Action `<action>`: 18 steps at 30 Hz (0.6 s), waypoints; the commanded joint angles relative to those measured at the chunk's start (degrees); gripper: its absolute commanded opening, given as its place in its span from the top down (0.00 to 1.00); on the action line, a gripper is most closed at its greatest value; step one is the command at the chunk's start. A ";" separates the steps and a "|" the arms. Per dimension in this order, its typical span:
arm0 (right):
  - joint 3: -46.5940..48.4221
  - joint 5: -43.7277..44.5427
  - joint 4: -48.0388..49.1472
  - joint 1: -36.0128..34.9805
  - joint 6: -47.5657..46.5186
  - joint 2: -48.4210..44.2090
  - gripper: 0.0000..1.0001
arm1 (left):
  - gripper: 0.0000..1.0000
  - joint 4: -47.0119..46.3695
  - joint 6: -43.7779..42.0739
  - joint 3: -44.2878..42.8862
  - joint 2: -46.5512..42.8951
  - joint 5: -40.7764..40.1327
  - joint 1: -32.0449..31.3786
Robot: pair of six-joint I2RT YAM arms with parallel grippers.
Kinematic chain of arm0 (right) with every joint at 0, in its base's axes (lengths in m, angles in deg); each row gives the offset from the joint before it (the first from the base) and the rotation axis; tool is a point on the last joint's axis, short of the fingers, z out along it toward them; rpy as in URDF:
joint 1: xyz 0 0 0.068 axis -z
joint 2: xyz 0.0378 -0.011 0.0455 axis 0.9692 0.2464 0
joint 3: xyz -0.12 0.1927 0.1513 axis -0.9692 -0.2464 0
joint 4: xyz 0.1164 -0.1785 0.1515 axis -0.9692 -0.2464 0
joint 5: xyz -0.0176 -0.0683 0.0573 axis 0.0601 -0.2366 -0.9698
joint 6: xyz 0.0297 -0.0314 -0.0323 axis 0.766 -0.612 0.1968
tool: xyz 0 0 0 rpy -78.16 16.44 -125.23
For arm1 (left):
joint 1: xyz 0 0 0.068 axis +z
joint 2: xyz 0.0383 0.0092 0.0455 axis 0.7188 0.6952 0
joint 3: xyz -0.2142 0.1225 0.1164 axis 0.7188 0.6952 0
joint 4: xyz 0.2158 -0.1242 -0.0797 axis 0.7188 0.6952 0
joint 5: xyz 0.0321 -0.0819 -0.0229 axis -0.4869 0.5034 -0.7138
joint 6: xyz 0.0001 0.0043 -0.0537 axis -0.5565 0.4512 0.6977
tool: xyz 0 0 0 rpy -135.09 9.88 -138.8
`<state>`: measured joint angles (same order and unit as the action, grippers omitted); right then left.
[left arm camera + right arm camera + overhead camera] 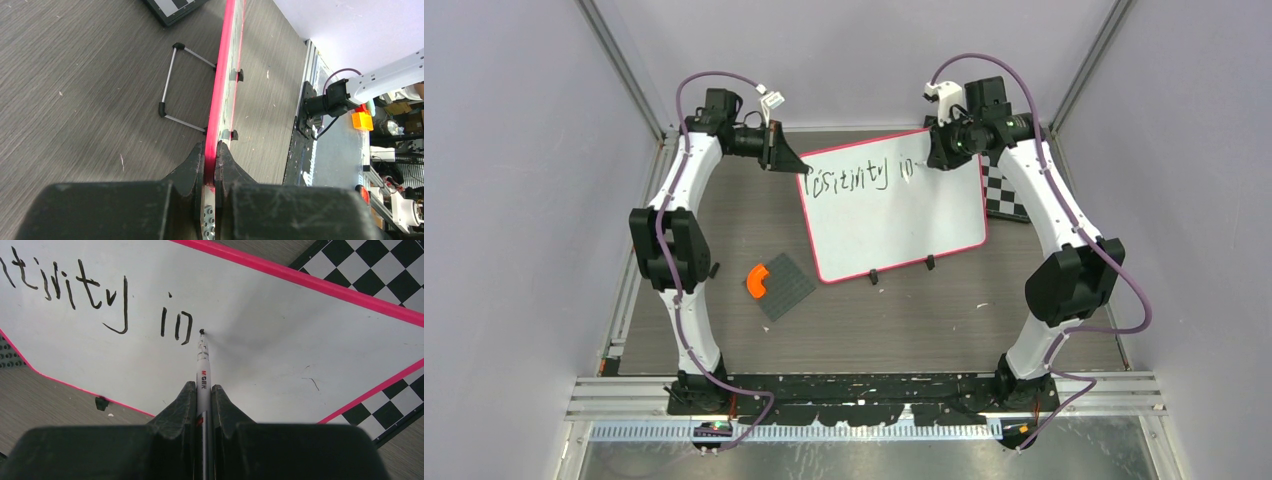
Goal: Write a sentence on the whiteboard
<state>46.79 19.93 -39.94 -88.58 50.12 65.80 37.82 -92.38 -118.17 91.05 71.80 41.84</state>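
Top external view: whiteboard (pixel 894 235) sits skewed at the far middle of the table (pixel 904 320), sentence (pixel 852 172) scrawled along its far edge. At the board's far left corner the left gripper (pixel 210 150) is clamped tight on the pink rim; right gripper (pixel 202 392) is pinched nearly closed on a marker (pixel 202 365), tip at the board just after the last letters. Checkered chessboard (pixel 1007 195) lies just past the board's right edge, grey studded plate (pixel 789 288) with an orange piece (pixel 757 282) sits off its near left corner
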 commanded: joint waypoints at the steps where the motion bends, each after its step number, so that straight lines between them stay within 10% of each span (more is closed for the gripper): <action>1: 2.27 4.51 2.05 0.08 -0.19 0.45 1.00 | 1.00 -2.12 -4.54 0.17 -0.07 -7.43 1.01; 18: 6.45 3.14 0.66 -0.54 0.66 2.11 1.00 | 1.00 -2.43 -4.56 0.53 -0.06 -7.52 0.99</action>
<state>50.66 23.56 -40.81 -88.64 50.27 67.13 37.98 -92.40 -117.93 91.05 71.56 41.92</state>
